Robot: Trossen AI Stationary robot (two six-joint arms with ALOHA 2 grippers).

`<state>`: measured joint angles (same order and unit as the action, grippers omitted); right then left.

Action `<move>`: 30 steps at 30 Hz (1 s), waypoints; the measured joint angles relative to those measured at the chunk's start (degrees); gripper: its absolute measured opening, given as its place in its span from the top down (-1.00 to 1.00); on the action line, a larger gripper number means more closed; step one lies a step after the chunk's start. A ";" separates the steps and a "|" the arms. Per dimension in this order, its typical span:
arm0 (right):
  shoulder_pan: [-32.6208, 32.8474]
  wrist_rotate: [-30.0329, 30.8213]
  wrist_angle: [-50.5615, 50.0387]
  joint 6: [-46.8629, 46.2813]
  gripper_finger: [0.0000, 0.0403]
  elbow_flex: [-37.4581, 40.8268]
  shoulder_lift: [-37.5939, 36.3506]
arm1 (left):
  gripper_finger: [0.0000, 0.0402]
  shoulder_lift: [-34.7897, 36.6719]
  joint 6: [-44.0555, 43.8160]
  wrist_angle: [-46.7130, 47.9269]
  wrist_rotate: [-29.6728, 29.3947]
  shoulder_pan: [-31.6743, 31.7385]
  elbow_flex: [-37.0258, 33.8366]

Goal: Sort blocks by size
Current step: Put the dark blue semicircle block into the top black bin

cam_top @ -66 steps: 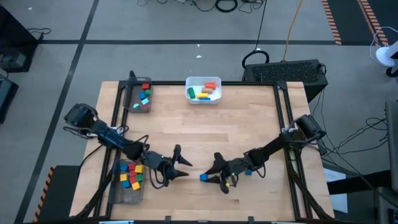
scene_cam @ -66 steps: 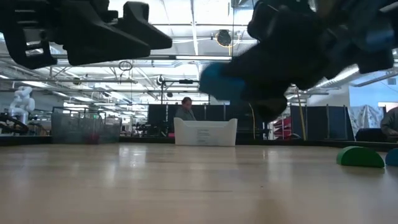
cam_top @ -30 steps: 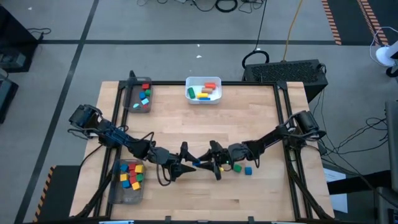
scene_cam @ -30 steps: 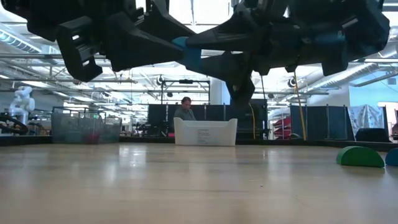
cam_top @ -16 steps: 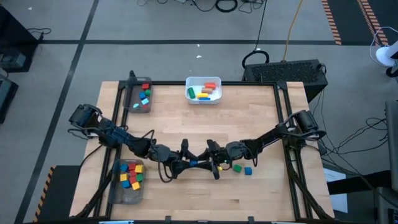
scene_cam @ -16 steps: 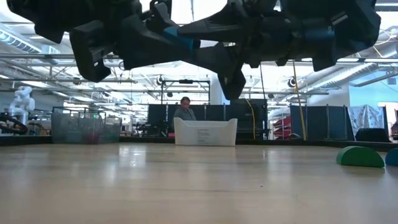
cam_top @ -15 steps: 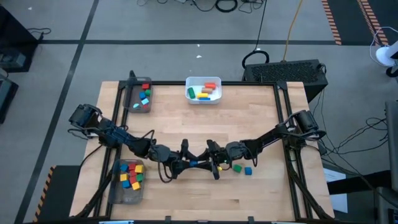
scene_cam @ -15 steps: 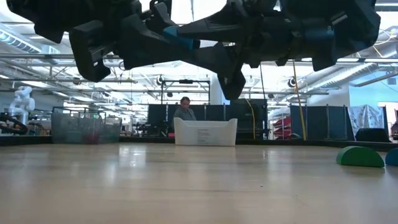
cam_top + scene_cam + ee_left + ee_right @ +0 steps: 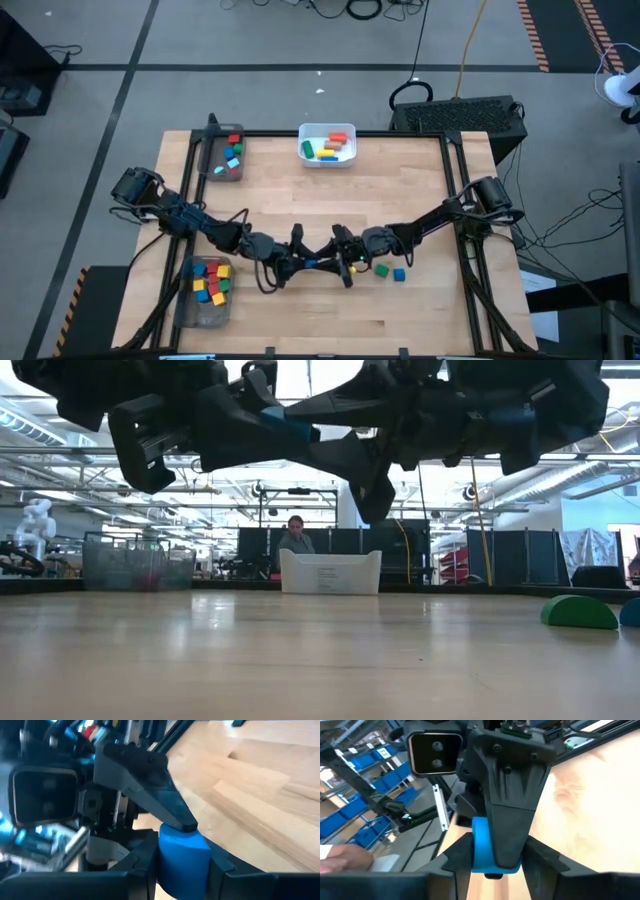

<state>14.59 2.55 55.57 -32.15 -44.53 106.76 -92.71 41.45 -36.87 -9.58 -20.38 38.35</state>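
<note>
Above the table's near middle, the left gripper and right gripper are both pinching the blue block; the right should be releasing only once the left is holding firmly.

Left hand and right hand tip to tip above the near middle of the counter, one block between them. Two blocks on the counter just right of the right hand. Bin at the far edge, one tray far left, another tray near left.
</note>
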 joint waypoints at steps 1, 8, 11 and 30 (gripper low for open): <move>-0.14 0.26 -0.10 0.32 0.31 0.02 0.00 | 0.53 0.00 -1.45 0.09 -1.15 0.00 -0.05; -0.81 -0.22 -3.26 -0.04 -0.11 0.28 -1.20 | 0.53 2.20 -8.96 -0.12 -5.13 0.52 -0.09; -1.15 1.21 -7.67 -0.67 -0.21 0.24 -4.00 | 0.53 3.76 -9.70 0.22 -5.71 0.44 -0.09; 4.41 18.95 -39.91 -7.29 -0.07 0.31 -9.68 | 0.53 26.30 -32.01 32.17 -23.00 12.88 -3.84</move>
<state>18.99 21.50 15.66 -39.44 -44.23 97.08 -66.41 9.44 -4.70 -32.59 -7.51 34.51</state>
